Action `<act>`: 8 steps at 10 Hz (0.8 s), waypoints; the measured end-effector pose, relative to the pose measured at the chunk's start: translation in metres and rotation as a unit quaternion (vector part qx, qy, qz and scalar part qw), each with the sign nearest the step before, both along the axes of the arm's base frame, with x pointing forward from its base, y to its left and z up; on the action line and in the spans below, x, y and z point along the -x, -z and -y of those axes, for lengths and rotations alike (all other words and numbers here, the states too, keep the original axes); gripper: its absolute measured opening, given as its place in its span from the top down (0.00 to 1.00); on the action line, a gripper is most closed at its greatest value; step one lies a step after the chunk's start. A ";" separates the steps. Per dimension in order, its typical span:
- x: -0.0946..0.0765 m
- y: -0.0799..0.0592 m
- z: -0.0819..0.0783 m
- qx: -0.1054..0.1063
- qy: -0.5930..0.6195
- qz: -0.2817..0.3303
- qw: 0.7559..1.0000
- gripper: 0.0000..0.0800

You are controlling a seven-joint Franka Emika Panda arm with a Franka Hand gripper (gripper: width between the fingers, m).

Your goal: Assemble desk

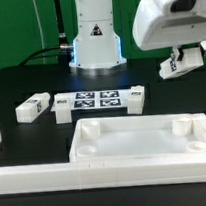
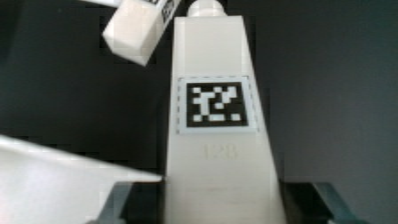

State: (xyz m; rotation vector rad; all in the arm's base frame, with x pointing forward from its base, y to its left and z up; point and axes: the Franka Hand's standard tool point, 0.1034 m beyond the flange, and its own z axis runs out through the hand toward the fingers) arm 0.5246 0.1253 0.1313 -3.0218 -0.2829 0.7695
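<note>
Up at the exterior view's right, well above the other parts, my fingers (image 2: 135, 206) are drawn in narrow on one square leg (image 2: 217, 120) of the desk. One finger presses each long flank, and the leg's tag faces the wrist camera. The rimmed tray top (image 1: 144, 138) lies below at the front with its corner sockets facing up; as far as I can see, none is filled. Another leg (image 1: 31, 108) lies toward the exterior view's left, near the marker board (image 1: 99, 99).

I judge the held leg to be hard moulded plastic: stiff, light and not fragile. Its faces look smooth, so it could slide or pivot between my pads. The flat parallel flanks seem the right place to hold it. The far end should stay free, since that end must seat in a socket.
</note>
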 end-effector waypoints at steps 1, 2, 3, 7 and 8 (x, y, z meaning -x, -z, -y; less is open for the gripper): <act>-0.002 0.002 -0.001 -0.004 0.001 0.028 1.000 0.64; -0.009 0.002 -0.002 -0.012 0.003 0.075 0.997 0.64; -0.010 0.001 -0.003 -0.017 0.005 0.113 0.993 0.64; -0.038 -0.030 0.001 -0.032 0.011 0.214 0.976 0.64; -0.042 -0.028 -0.001 -0.039 0.012 0.248 0.968 0.64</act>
